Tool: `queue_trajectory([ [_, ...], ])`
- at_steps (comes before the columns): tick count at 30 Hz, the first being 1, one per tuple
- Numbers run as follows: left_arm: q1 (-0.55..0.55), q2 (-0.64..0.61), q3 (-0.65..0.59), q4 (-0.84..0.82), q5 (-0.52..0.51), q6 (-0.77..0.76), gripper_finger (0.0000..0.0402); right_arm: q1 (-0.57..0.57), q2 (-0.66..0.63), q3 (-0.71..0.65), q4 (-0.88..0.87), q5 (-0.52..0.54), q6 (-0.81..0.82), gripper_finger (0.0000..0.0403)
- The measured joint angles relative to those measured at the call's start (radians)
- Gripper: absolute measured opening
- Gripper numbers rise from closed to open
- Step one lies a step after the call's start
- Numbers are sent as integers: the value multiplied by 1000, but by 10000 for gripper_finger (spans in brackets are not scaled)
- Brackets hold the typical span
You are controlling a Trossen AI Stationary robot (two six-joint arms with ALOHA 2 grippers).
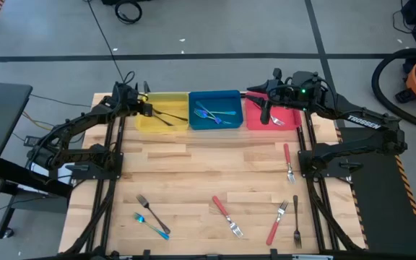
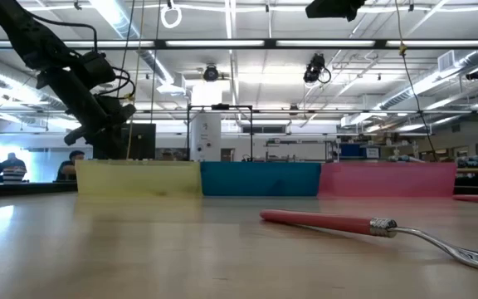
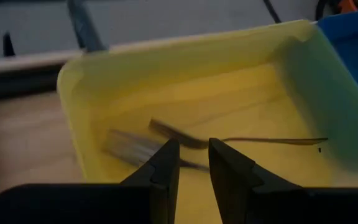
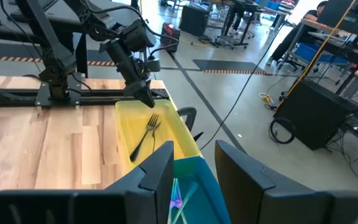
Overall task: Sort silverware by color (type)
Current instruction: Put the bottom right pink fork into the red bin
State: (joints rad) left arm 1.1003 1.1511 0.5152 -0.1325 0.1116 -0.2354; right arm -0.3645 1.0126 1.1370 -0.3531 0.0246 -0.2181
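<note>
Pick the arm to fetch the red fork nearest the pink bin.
Right. The red fork lies on the right side of the table, beside the right arm's base, and the right gripper, open, hovers over the pink bin. The left gripper is at the yellow bin.

Three bins [image 1: 212,110] side by side at table [image 1: 193,173] back edge, forks inside each. Left arm [image 1: 85,126] over left bin, right arm [image 1: 338,115] over right bin. Loose forks [image 1: 227,217] along table front and right side.
</note>
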Motion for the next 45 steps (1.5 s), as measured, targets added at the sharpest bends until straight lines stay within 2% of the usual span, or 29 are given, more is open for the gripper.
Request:
queue_trajectory([
  [2,-12,-5,0,24,12,17,87,0,0,0,-1,0,26,125],
  [7,-69,-35,0,105,136,23,87,5,0,0,-21,0,119,125],
  [11,-139,-52,1,174,179,48,87,17,0,0,-8,0,156,125],
  [17,-244,-53,1,244,182,114,87,25,0,0,1,0,197,125],
  [27,-399,-53,1,356,170,116,87,24,0,0,-32,0,218,131],
  [37,-494,-53,1,363,145,116,87,24,0,0,-54,3,285,156],
  [45,-510,-53,1,361,106,108,87,38,0,0,-292,41,297,167],
])
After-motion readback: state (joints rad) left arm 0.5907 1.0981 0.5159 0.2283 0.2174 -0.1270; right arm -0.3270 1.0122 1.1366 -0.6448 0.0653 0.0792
